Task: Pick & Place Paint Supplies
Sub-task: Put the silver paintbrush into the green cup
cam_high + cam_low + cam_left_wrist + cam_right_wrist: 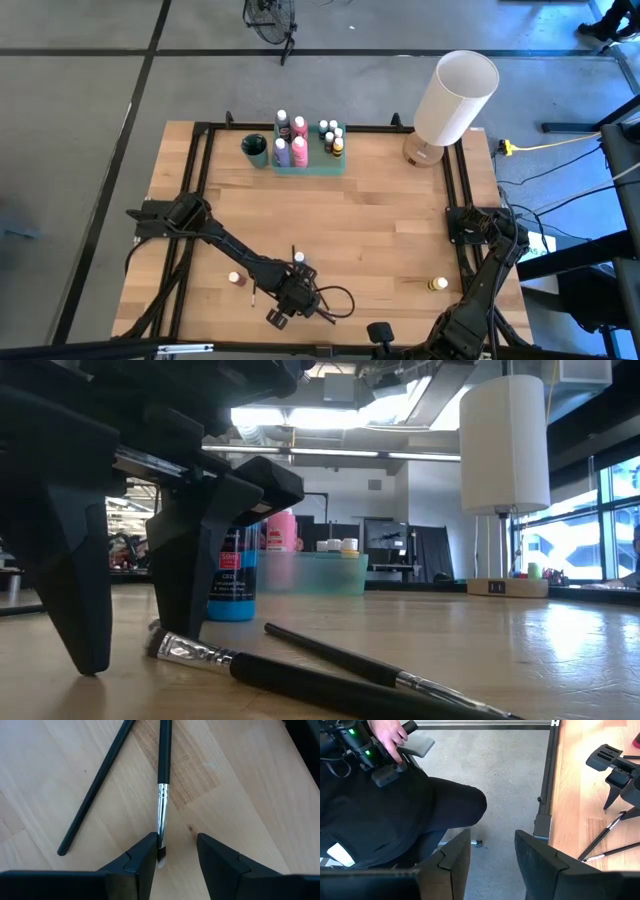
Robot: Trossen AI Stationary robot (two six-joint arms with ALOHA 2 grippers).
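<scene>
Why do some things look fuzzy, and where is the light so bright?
In the low view, the green tray far back is fuzzy, the near paintbrush looks soft, and bright ceiling lights shine behind the dark left tool. In the left wrist view, the brush's metal band gleams. In the right wrist view, sunlight brightens the wooden table.

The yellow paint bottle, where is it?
In the high view, the yellow paint bottle lies alone near the table's front right corner, close to the right arm and far from the green tray.
</scene>
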